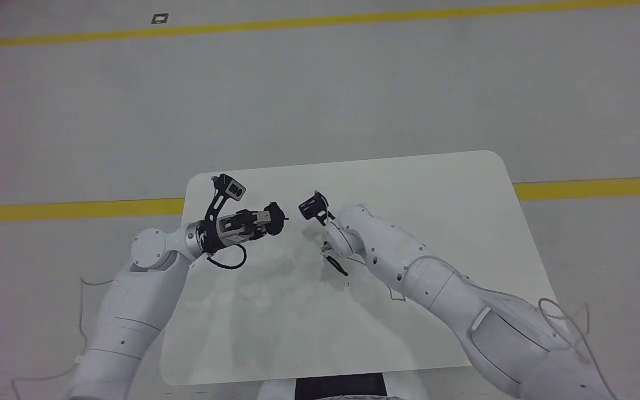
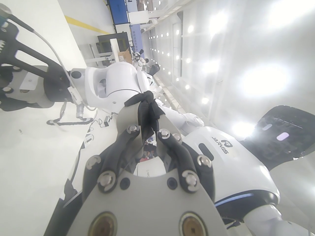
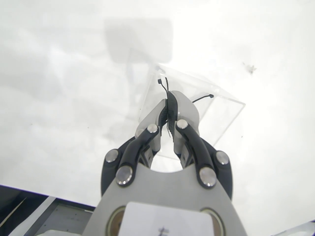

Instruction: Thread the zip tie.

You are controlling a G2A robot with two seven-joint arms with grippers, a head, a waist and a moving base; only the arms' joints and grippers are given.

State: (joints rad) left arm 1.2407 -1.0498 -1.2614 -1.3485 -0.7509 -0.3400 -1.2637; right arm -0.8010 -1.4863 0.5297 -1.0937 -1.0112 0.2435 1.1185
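My right gripper (image 3: 168,106) points down at the table and is shut on a thin black zip tie (image 3: 167,92). Two short ends of the tie stick out past the fingertips, one with a small square head (image 3: 158,81); a tail hangs back between the fingers. In the top view this gripper (image 1: 335,262) is near the table's middle. My left gripper (image 2: 147,114) is held level above the table, facing the right arm, its fingers pressed together. Black pad material (image 2: 147,104) bunches at its tips; I cannot make out a tie there. In the top view it (image 1: 278,215) is left of the right wrist.
A clear plastic box (image 3: 221,114) stands on the white table (image 1: 450,200) directly under my right gripper. Another black zip tie (image 3: 204,98) lies in it. The right arm's wrist (image 2: 37,84) is close in front of the left gripper. Bare table lies to the right and front.
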